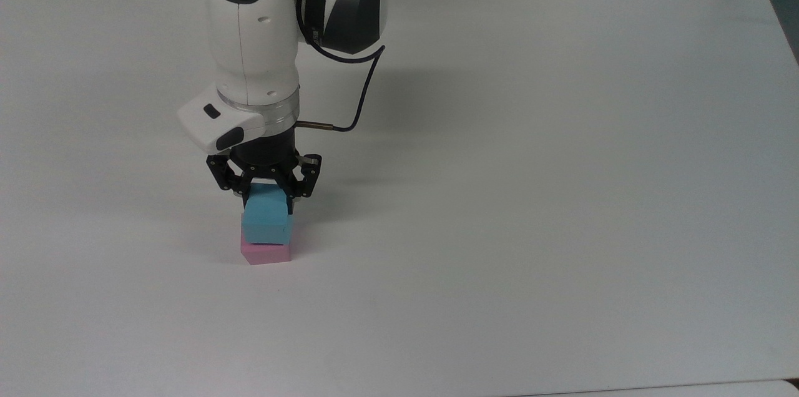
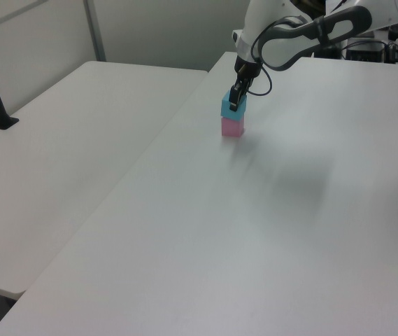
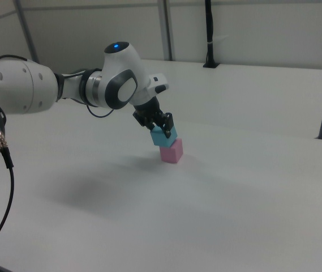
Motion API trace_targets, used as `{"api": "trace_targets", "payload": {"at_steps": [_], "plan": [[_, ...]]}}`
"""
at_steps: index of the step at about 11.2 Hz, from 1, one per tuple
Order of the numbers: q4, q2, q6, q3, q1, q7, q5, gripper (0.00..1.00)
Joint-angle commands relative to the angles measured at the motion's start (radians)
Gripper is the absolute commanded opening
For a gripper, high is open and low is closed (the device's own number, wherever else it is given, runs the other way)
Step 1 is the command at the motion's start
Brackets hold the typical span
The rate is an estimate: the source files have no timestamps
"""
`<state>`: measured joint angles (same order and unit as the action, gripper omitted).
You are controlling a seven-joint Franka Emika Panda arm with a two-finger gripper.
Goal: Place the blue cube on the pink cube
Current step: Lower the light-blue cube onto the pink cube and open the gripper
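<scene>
Squarely over the pink cube (image 1: pixel 265 253) on the white bench (image 1: pixel 562 197), the pincer (image 1: pixel 267 196) gripped the blue cube (image 1: pixel 267 220), apparently aligning it for release.

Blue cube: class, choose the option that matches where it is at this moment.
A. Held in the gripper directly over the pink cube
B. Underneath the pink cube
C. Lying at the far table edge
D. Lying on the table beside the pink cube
A: the gripper is shut on the blue cube, which sits directly over the pink cube, the gap between them too small to judge.
</scene>
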<state>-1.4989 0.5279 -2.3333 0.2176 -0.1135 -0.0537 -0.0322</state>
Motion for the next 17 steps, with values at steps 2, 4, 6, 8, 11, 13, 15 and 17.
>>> {"api": "trace_targets", "payload": {"at_steps": [2,4,6,8,11,13,15,17], "plan": [[0.006,0.015,-0.015,0.016,-0.008,-0.006,-0.018,0.24],[0.003,0.015,-0.053,0.017,-0.006,0.0,-0.037,0.24],[-0.001,0.015,-0.069,0.028,-0.005,0.0,-0.083,0.24],[-0.001,0.018,-0.07,0.04,-0.006,-0.001,-0.087,0.23],[0.0,0.035,-0.07,0.042,-0.005,-0.008,-0.086,0.51],[0.0,0.035,-0.07,0.042,-0.008,-0.005,-0.084,1.0],[0.0,0.034,-0.07,0.042,-0.009,0.002,-0.086,1.0],[0.0,0.029,-0.069,0.043,-0.011,0.014,-0.086,1.0]]}}
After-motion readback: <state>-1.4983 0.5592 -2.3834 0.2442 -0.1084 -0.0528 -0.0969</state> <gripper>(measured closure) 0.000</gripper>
